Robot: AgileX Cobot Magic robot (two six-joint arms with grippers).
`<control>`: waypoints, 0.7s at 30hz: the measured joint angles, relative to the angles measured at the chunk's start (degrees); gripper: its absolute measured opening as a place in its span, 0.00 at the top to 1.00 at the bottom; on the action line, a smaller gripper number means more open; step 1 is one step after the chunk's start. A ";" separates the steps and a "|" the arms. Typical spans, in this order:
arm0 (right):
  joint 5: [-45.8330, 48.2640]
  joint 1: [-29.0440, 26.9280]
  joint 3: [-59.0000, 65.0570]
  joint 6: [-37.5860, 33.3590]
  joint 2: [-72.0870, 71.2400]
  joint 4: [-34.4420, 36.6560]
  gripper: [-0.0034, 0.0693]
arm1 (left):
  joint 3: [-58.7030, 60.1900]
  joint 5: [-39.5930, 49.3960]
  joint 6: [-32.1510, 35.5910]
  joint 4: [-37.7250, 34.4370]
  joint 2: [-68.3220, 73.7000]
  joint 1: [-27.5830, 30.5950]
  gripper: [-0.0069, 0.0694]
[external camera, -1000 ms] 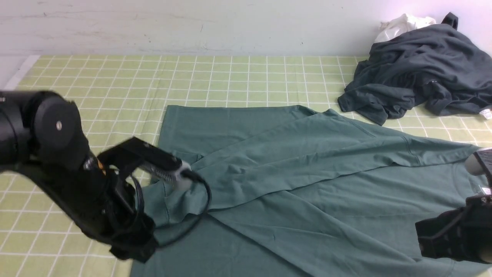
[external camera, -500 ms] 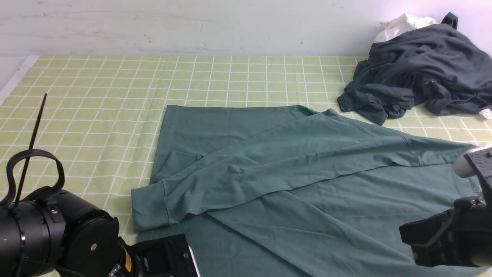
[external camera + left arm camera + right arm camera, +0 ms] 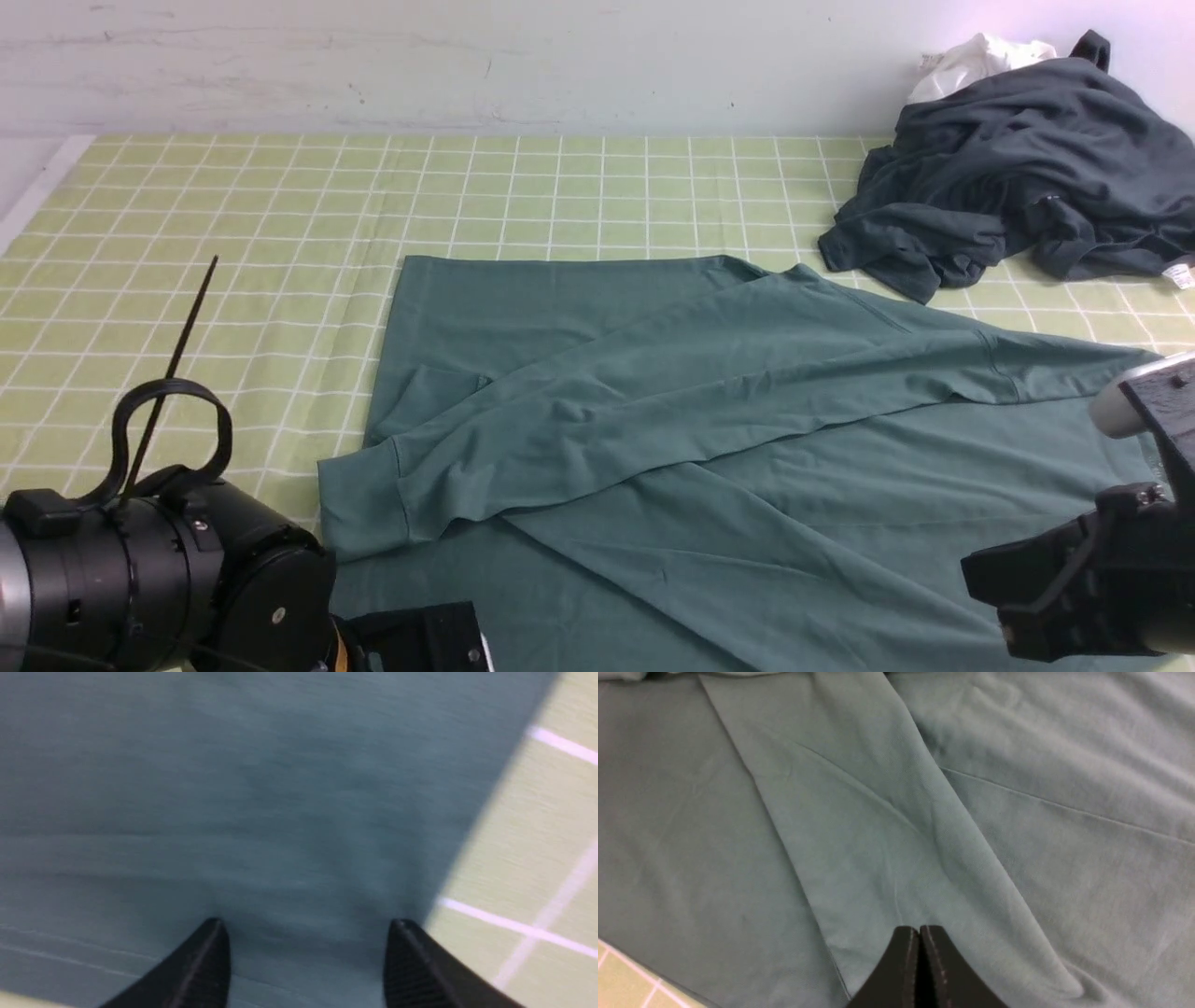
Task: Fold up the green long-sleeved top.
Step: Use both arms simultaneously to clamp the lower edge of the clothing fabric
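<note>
One sleeve [image 3: 672,401] already lies folded across the green long-sleeved top [image 3: 840,504], which is spread flat on the counter [image 3: 280,205]; the other folds look undone. The left gripper [image 3: 304,926] is down, part open and empty, at the top's near-left edge. The right gripper [image 3: 919,929] is closed on nothing, well above the fabric at the right.

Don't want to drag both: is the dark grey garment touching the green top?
Cannot tell. Front view: the dark grey garment brings its nearest corner right up to the edge of the green top, with neither gap nor overlap plain.
</note>
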 joint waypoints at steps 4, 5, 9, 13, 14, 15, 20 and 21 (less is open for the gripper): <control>0.10 0.00 0.00 -1.30 0.00 0.68 0.97 | 0.59 3.65 -1.83 2.89 -1.12 -1.67 0.36; 0.12 0.00 0.00 -1.69 0.00 0.94 0.97 | 0.59 3.77 -2.52 3.83 -1.12 -1.66 0.36; 0.24 0.00 0.00 -2.04 0.00 1.36 0.97 | 1.26 1.51 -3.72 6.40 -0.63 -1.66 0.39; 0.31 0.00 0.00 -2.12 0.00 1.64 0.97 | 1.34 -0.16 -4.29 8.46 -0.11 -1.66 0.54; 0.38 0.00 0.00 -2.12 0.00 1.64 0.97 | 1.34 -0.29 -4.31 8.81 -0.10 -1.66 0.58; 0.56 0.00 0.00 -2.12 0.00 1.64 0.97 | 1.34 -0.50 -4.36 9.05 -0.10 -1.66 0.65; 1.89 0.00 0.00 -3.90 -0.06 1.71 0.97 | -0.50 2.56 -5.90 9.81 -1.20 -1.89 0.87; 1.95 0.00 0.00 -4.06 -0.13 1.71 0.97 | -0.65 3.17 -6.01 9.81 -1.50 -1.88 0.88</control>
